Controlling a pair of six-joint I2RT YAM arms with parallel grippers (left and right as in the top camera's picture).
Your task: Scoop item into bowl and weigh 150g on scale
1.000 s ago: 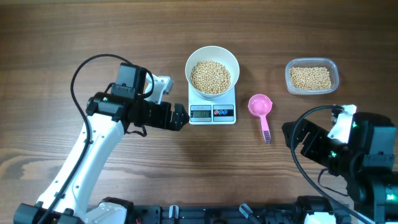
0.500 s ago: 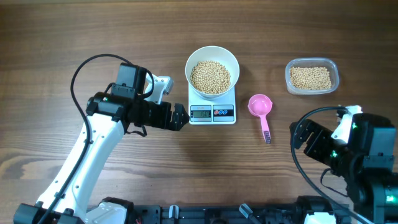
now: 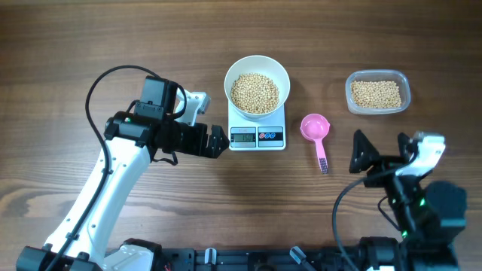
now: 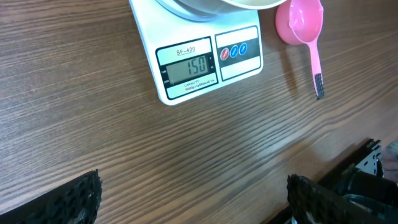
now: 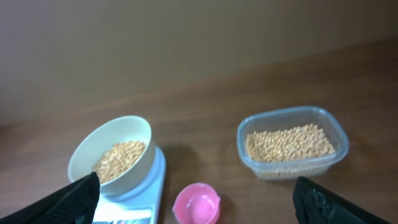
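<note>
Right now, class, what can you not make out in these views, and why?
Overhead: digits on the scale are too small to read.
Left wrist: the bowl is cut off by the top edge, its contents unseen.
Right wrist: the pink scoop handle and the scale display are cut off by the bottom edge; the picture is blurred.

The pincer stands wide apart, its dark fingers filling the two lower corners of the frame. At lower left a white bowl of beans sits on the scale (only part of the scale shows). A pink scoop lies at bottom centre, just right of the scale, its bowl empty. At right a clear tub holds more beans. The view is slightly blurred, with the wooden desk under everything.
</note>
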